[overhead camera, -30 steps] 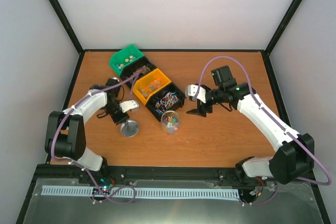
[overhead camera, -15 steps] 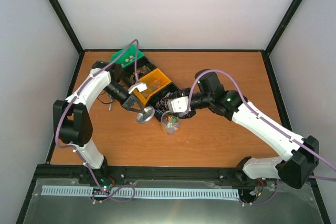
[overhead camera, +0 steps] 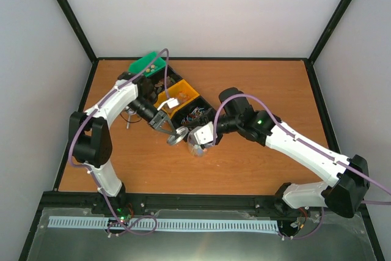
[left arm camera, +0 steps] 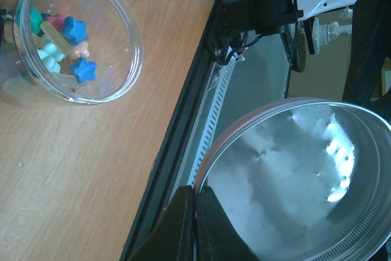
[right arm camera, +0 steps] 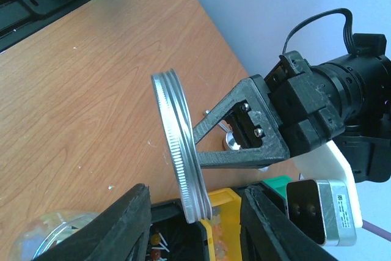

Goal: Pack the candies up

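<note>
on the table (overhead camera: 263,84) near its middle: a glass jar (overhead camera: 197,145) stands upright with its mouth uncovered and a few candies (left arm camera: 61,35) in the bottom.
more candies: they lie loose in the row of bins (overhead camera: 190,91) at 11 o'clock from the jar, likely the supply to pack from.
left gripper (overhead camera: 165,126): clamped tight on the rim of the metal lid (overhead camera: 176,137), pinching only the edge so the flat face is clear.
lid position: tilted in the air just beside the jar at 9 o'clock, not on it. my reading is that it waits there to be handed to the right gripper.
right gripper (overhead camera: 201,134): jaws partly apart, with the metal lid's edge between them. it hovers at the jar's 1 o'clock side, by the bin edge.
likely reason: i cannot tell for sure what it is placed there to do.
</note>
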Action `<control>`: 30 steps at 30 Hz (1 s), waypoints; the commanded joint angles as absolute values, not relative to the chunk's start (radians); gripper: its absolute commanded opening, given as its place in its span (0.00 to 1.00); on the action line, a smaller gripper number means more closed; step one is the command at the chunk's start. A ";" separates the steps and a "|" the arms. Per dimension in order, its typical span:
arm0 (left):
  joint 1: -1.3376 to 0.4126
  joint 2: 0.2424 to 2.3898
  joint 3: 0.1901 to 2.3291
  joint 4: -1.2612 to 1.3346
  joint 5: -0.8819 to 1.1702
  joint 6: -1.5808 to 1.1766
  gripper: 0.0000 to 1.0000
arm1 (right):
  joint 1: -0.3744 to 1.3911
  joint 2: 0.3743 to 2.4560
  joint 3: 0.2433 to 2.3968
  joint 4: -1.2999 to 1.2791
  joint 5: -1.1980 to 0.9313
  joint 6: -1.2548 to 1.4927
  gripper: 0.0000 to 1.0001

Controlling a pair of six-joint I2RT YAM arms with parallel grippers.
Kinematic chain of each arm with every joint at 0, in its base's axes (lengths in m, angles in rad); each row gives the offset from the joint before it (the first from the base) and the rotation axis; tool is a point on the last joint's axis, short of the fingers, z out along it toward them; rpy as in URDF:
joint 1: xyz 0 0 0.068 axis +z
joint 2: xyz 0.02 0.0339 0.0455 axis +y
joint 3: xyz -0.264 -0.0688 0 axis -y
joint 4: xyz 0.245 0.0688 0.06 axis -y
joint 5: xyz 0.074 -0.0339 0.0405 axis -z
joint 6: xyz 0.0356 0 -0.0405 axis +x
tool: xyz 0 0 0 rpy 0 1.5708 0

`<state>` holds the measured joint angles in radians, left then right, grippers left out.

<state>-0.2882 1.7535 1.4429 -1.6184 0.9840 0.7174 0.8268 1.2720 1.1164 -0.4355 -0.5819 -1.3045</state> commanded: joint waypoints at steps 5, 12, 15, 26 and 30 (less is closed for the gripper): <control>-0.313 1.775 1.476 -1.614 1.028 0.663 0.01 | 0.838 1.319 1.145 -0.446 -0.614 -1.318 0.42; -0.344 1.774 1.469 -1.583 1.003 0.623 0.01 | 0.838 1.336 1.161 -0.459 -0.615 -1.319 0.33; -0.344 1.778 1.469 -1.582 1.002 0.617 0.01 | 0.838 1.333 1.161 -0.459 -0.601 -1.310 0.29; -0.344 1.733 1.456 -1.490 0.974 0.535 0.02 | 0.822 1.333 1.172 -0.495 -0.611 -1.161 0.06; -0.336 1.690 1.441 -1.428 0.911 0.489 0.29 | 0.808 1.330 1.170 -0.517 -0.618 -1.108 0.04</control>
<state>-0.3389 1.7493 1.4403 -1.5402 0.9699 0.5587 0.8188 1.3308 1.1381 -0.4889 -0.5850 -1.2022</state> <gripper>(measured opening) 0.146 0.136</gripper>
